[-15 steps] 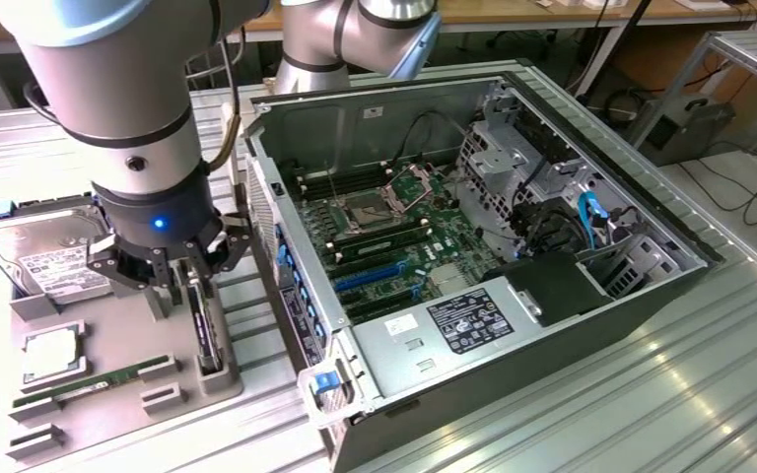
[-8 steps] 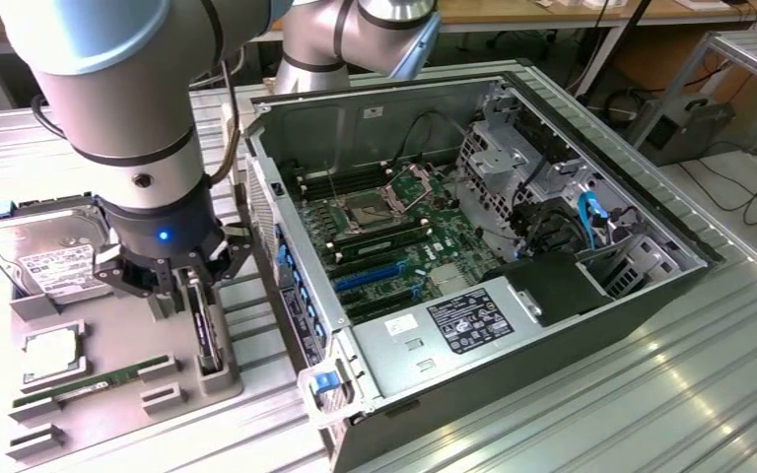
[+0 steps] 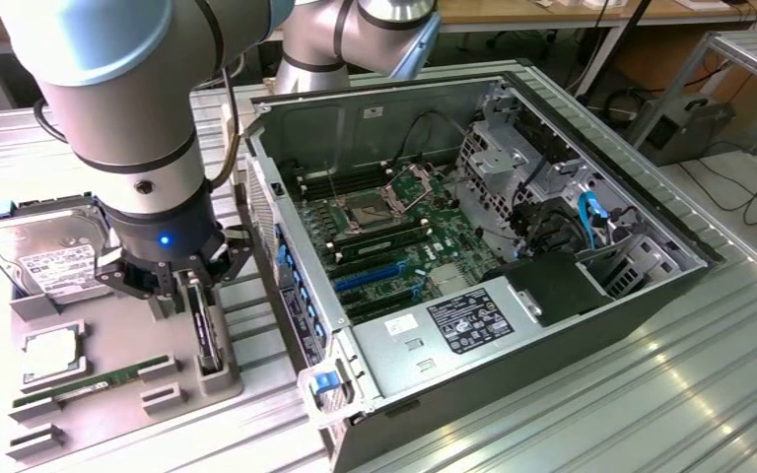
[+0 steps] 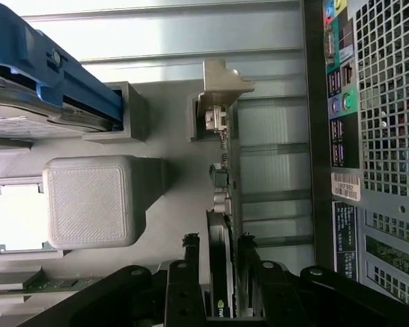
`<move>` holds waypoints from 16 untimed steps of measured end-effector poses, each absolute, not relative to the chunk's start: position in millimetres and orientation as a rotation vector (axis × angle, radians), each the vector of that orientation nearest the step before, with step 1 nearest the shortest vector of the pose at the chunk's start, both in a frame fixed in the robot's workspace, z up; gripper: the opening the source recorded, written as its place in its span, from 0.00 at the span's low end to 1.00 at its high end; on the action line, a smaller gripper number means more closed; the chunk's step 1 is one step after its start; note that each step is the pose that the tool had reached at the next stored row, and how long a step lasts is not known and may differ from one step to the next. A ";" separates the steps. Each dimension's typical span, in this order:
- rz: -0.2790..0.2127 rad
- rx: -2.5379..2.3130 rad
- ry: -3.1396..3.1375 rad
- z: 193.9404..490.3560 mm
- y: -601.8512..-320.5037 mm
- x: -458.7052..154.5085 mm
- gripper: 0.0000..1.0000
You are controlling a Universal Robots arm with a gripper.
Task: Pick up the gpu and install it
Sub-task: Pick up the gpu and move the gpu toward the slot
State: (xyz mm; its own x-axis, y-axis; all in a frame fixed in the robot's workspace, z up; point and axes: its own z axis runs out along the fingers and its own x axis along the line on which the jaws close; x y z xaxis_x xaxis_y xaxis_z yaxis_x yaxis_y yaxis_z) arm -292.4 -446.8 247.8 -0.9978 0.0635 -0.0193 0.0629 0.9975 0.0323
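Note:
The gpu (image 3: 205, 333) is a thin dark card standing on edge in a slot of the grey holder tray (image 3: 113, 330), on the exterior view's left, beside the open computer case (image 3: 352, 118). My gripper (image 3: 181, 288) hangs straight down over the card's middle. In the wrist view the gpu (image 4: 221, 197) runs away from me, with its silver bracket (image 4: 221, 85) at the far end. My gripper (image 4: 219, 240) straddles the card with one black finger (image 4: 191, 272) on each side. The fingers stand open, with a narrow gap on each side.
On the same tray lie a hard drive (image 3: 39, 254) in a blue frame (image 4: 68, 75), a square processor (image 3: 50, 353) and a green memory stick (image 3: 90, 382). The case's rear panel (image 4: 378, 122) stands close beside the tray. Inside it, the motherboard's blue slots (image 3: 376, 278) lie exposed.

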 end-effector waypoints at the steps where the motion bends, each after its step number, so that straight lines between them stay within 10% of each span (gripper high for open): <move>1: 0.050 0.099 3.119 247.5 -446.4 -292.6 0.36; 16: 0.049 0.096 3.123 243.6 -444.3 -292.7 0.36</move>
